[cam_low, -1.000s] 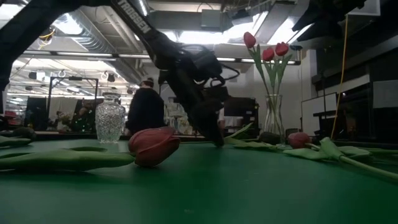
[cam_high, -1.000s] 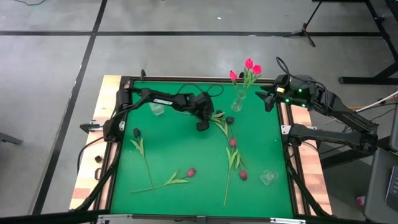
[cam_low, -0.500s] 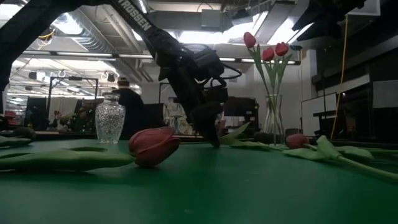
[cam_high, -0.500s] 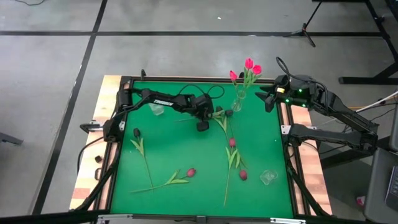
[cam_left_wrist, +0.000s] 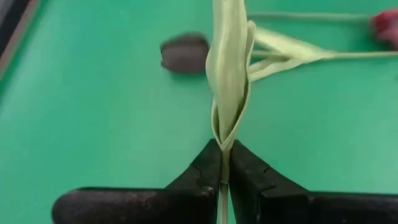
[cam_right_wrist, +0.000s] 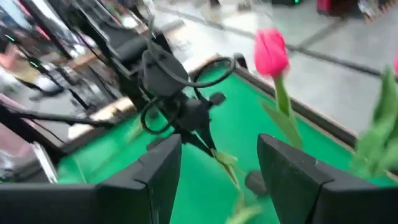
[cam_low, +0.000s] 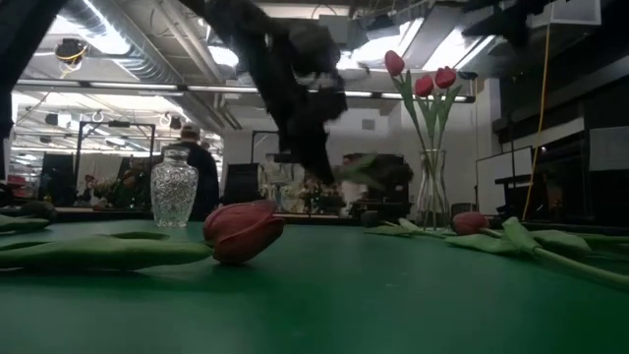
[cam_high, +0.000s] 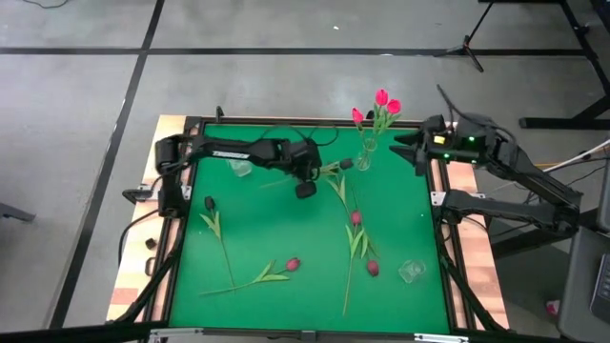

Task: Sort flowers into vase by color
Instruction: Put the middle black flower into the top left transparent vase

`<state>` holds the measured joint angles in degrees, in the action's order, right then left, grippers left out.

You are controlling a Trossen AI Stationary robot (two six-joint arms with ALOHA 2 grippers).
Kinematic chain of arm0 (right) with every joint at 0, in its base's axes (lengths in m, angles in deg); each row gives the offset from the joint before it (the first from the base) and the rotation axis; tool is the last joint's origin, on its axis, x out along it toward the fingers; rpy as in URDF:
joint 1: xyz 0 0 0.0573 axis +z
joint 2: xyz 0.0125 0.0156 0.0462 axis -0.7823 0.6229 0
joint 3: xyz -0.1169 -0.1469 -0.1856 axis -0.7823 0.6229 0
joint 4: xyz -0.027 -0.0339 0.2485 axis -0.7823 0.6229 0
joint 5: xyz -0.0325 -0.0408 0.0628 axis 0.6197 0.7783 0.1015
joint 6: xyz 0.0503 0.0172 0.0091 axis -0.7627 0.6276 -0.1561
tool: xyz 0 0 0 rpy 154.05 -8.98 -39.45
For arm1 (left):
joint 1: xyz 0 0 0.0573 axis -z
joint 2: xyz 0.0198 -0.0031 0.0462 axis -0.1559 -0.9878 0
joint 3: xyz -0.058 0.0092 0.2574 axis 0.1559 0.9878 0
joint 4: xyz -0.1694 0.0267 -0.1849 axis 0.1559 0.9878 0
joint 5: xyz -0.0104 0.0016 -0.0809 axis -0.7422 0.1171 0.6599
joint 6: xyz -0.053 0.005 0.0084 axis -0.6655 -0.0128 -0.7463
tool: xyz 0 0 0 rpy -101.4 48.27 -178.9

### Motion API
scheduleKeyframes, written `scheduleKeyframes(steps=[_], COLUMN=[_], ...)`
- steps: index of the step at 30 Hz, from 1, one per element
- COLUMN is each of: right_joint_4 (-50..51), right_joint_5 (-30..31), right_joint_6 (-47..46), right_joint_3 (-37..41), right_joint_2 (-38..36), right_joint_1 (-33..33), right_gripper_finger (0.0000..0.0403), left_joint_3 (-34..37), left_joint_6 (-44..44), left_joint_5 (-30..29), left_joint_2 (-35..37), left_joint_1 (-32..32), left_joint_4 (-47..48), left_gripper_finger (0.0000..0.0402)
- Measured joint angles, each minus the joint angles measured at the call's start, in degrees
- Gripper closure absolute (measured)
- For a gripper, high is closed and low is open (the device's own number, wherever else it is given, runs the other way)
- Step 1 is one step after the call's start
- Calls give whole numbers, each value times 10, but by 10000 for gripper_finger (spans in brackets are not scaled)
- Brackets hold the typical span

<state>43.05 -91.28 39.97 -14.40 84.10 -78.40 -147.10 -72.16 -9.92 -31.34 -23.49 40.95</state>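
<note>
- We see the left gripper (cam_left_wrist: 224, 163) low in the frame, its two dark fingers (cam_left_wrist: 202, 171) pressed together on a thin green stem (cam_left_wrist: 223, 202).
- A long pale green leaf (cam_left_wrist: 229, 68) rises from the pinch toward 12 o'clock, folded around the stem.
- On the green tabletop (cam_left_wrist: 93, 124), a dark maroon bud (cam_left_wrist: 184, 53) lies at about 11 o'clock from the fingers, just beside the leaf.
- More leaves (cam_left_wrist: 283, 53) branch toward 2 o'clock, with another stem running on to a pink-red bud (cam_left_wrist: 385, 28) at the frame's edge.
- We cannot tell which bud belongs to the gripped stem.
</note>
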Motion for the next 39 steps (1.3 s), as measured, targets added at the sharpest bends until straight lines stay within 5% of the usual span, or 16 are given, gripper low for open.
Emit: scheduleKeyframes(steps=[8,16,25,32,39], right_joint_4=[-52,-180,-380,-455,-460], right_joint_5=[-20,-16,130,100,54], right_joint_6=[9,66,159,156,141], right_joint_3=[0,0,1,-45,-115], right_joint_2=[-17,12,201,362,495], right_joint_1=[5,109,229,232,232], right_gripper_finger=[194,194,194,194,194], left_joint_3=[0,16,168,264,280], left_joint_6=[-28,-33,-60,-94,-93], left_joint_5=[-28,-78,-78,-78,-91], left_joint_2=[138,314,473,500,500], left_joint_1=[26,47,81,110,126], left_joint_4=[23,-52,-210,-247,-285], left_gripper_finger=[386,386,386,386,386])
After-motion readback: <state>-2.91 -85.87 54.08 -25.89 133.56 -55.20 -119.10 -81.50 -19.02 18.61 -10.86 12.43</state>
